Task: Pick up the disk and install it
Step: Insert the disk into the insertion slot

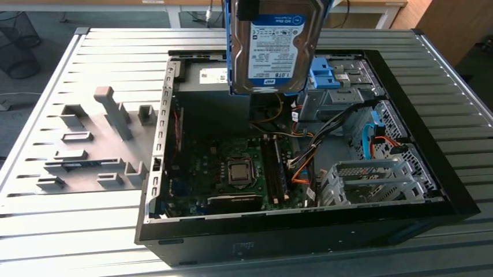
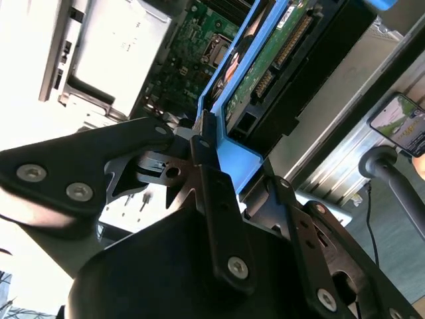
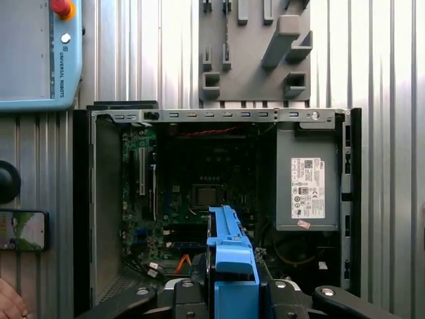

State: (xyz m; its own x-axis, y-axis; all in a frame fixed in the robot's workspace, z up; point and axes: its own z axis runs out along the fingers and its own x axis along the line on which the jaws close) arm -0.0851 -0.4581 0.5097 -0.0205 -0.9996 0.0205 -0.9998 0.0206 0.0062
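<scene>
Exterior view: one disk (image 1: 271,52) over one computer case (image 1: 308,234).

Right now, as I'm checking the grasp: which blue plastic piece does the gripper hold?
The bright blue rail on the flat silver hard drive, which the gripper holds above the open black computer case. The blue plastic latch sits inside the case.

Open case (image 1: 156,173) leaves room beneath the disk (image 1: 271,52); cables (image 1: 302,166) and a metal cage (image 1: 371,182) crowd inside
</scene>
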